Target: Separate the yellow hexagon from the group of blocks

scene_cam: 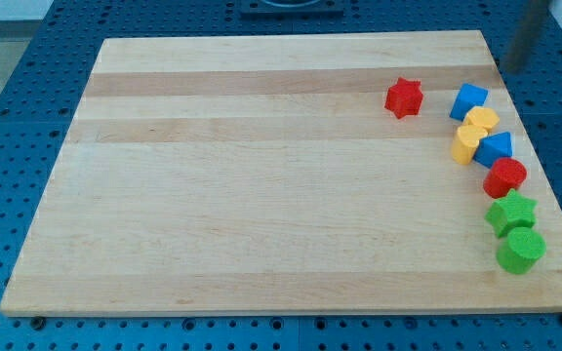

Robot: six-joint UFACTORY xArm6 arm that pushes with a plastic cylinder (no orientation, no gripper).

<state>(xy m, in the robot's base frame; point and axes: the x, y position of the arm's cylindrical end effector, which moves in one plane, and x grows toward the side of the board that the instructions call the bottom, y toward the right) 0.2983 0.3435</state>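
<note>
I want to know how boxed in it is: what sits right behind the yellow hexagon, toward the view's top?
A blue block touches the yellow hexagon on its upper side. A second yellow block and another blue block crowd it below. My tip is blurred, above the group; contact faces are hidden.

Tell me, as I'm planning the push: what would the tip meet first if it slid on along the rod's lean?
Probably the blue block at the row's top, or the upper yellow block just below it; my tip is blurred, so the line is unsure.
</note>
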